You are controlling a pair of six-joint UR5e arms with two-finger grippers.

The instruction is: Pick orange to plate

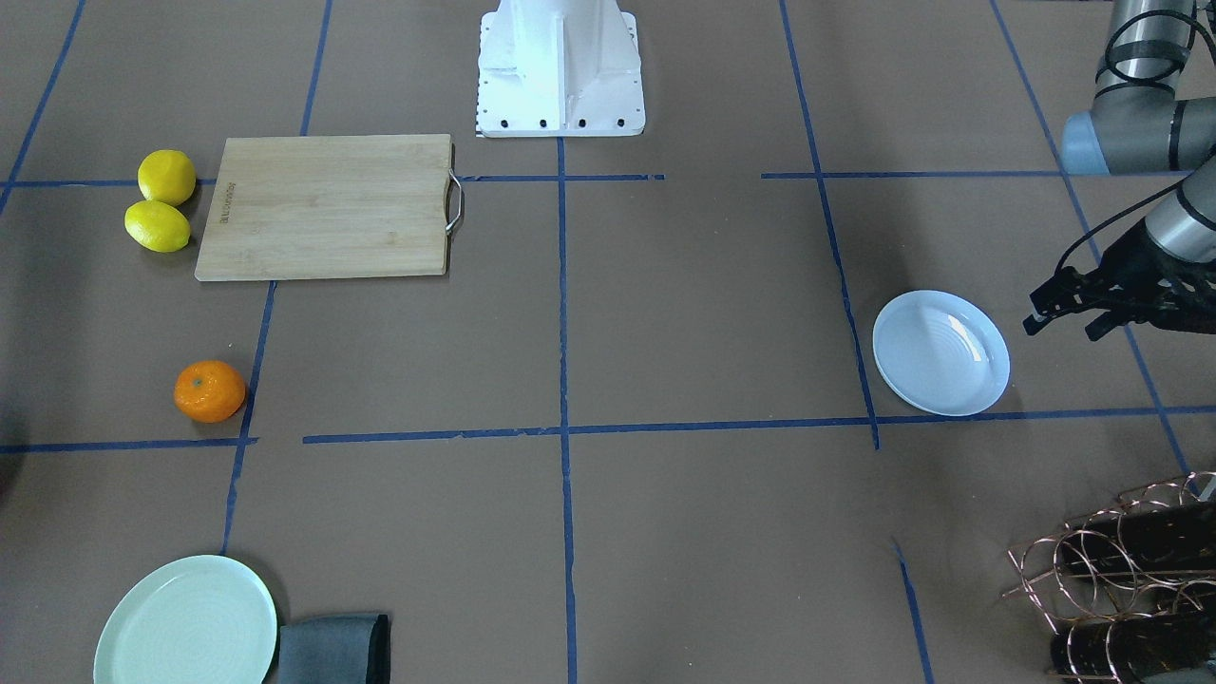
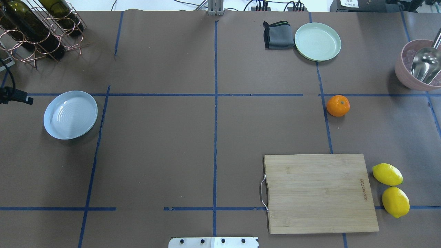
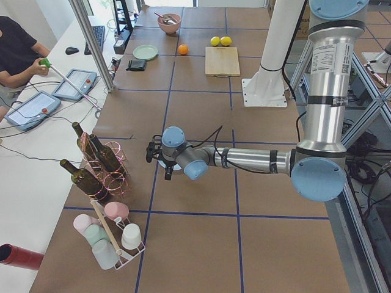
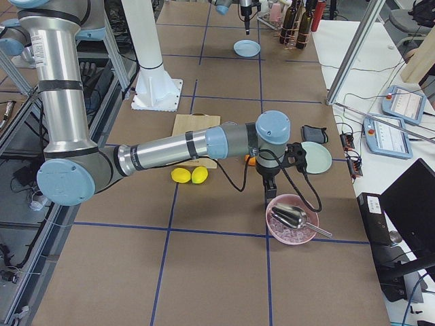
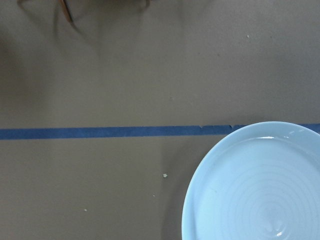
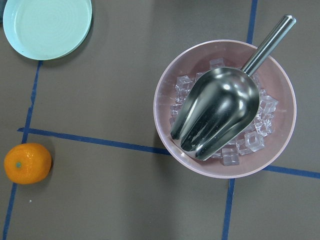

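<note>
Orange [image 2: 338, 105] on table [image 2: 172, 137], well apart from plate [image 2: 70, 114]. Left gripper [image 1: 1062, 329] gapes empty; right gripper [image 4: 266, 195]: also open and empty. You risk an off-centre pinch rolling it, or dropping onto nearer mint plate [image 2: 317, 41].

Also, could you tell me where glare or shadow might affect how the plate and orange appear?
Front-facing view: white glare streaks on the plate; overhead view: the orange is sharp and evenly lit; right wrist view: bright highlights on the scoop.
</note>
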